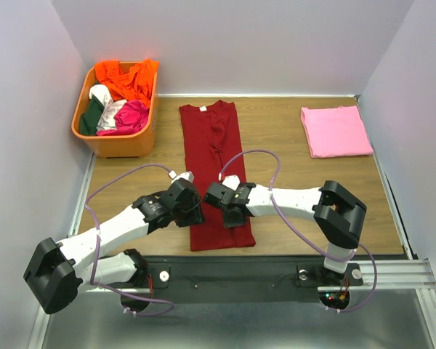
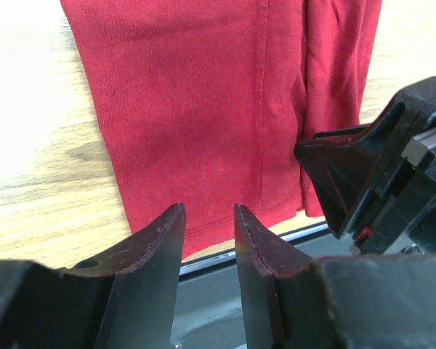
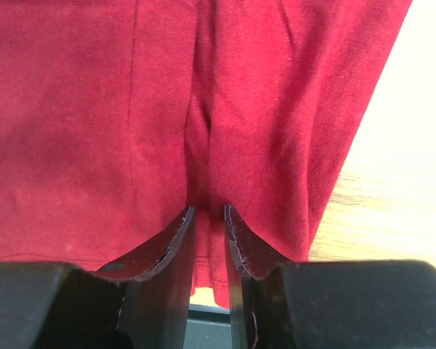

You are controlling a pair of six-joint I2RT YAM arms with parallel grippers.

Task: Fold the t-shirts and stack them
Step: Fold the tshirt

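At centre of the overhead view, one maroon t-shirt (image 1: pixel 214 167) lies folded into a long strip on the wooden counter (image 1: pixel 327 171). Its small white neck label (image 1: pixel 201 108) at the far end is too small to read. A second tee, the pink t-shirt (image 1: pixel 336 131), sits folded square at upper right, well apart. One orange basket (image 1: pixel 120 145) of mixed clothes stands at upper left. Two arms meet over the maroon shirt's near hem. The left gripper (image 2: pixel 208 212) hangs with fingers apart, nothing between them. The right gripper (image 3: pixel 208 212) has fingers narrowly parted over a lengthwise ridge of cloth; whether they pinch it cannot be told.
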